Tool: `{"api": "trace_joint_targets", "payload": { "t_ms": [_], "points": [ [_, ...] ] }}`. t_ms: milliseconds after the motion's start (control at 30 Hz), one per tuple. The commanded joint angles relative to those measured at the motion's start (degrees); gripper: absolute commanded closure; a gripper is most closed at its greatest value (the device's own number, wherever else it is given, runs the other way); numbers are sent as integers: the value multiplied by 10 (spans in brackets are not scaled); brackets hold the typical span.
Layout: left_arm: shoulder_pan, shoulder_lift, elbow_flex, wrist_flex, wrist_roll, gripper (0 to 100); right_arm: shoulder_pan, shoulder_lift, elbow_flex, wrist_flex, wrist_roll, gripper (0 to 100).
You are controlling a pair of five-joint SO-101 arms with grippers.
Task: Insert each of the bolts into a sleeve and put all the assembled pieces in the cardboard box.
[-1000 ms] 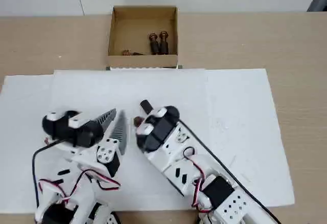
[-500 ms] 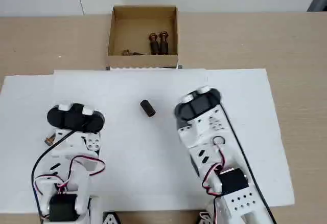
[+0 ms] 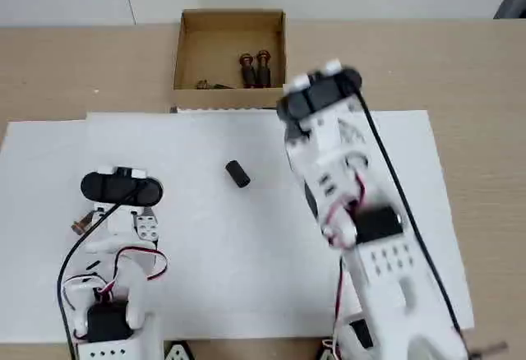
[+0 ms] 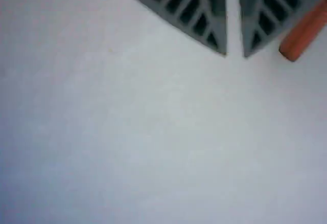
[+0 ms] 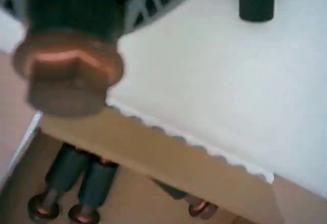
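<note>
R: I have the right gripper [image 5: 87, 4] clamped on an assembled piece [image 5: 69, 70] over the cardboard box's [image 3: 230, 97] near wall, with the drop spot just farther | L: left gripper [image 4: 233, 50] nearly closed, empty, loose bolt [image 4: 305, 32] just beside | spare sleeve [image 3: 237, 173] mid-sheet
</note>
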Motion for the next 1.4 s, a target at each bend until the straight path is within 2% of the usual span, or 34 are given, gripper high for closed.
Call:
{"api": "trace_joint_targets", "payload": {
  "t_ms": [0,167,467,833,1067,1267,1367],
  "points": [
    [-1,-7,5,-13,4,994,2,113,-144,-4,9,995],
    [-1,-7,7,-12,4,994,1,264,-283,-14,53,995],
    [-1,-7,15,-11,4,994,-2,504,-440,-183,138,995],
    [-1,-7,20,-11,4,994,-14,719,-574,-313,193,995],
    [-1,-7,20,-11,4,994,-34,765,-598,-299,247,987],
    [-1,-7,21,-11,4,994,-33,764,-601,-238,246,818],
    [-1,-7,21,-11,4,994,-32,764,-601,-236,247,820]
  ]
}}
